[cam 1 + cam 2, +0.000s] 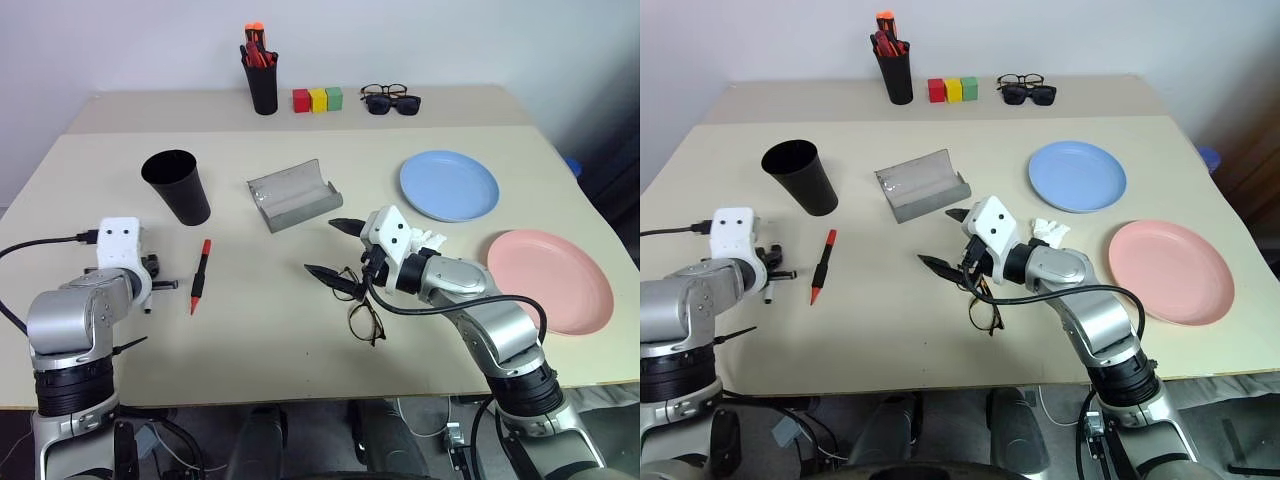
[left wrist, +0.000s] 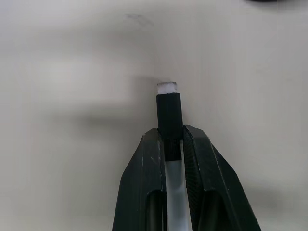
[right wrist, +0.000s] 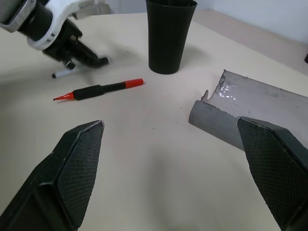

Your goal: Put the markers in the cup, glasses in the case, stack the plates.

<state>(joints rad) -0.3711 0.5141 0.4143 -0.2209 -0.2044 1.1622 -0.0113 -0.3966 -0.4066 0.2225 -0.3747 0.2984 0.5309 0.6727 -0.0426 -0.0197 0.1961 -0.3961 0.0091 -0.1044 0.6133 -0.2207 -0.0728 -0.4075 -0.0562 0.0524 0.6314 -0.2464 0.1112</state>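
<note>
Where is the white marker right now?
The white marker sits clamped between the left gripper's fingers at the table's left side, just left of the red marker and in front of the black cup.

On the worktop (image 1: 300, 350), the cup (image 1: 178, 186) is placed at upper left, with the open case (image 1: 292, 195) to its right at centre and the two plates (image 1: 449, 185) (image 1: 551, 281) further right, one behind the other. A marker (image 1: 200, 275) is laid below the cup, and the glasses (image 1: 362, 312) are found at lower centre. A pen pot (image 1: 263, 82), blocks (image 1: 318, 99) and two more pairs of spectacles (image 1: 390, 99) are lined along the far edge.
</note>
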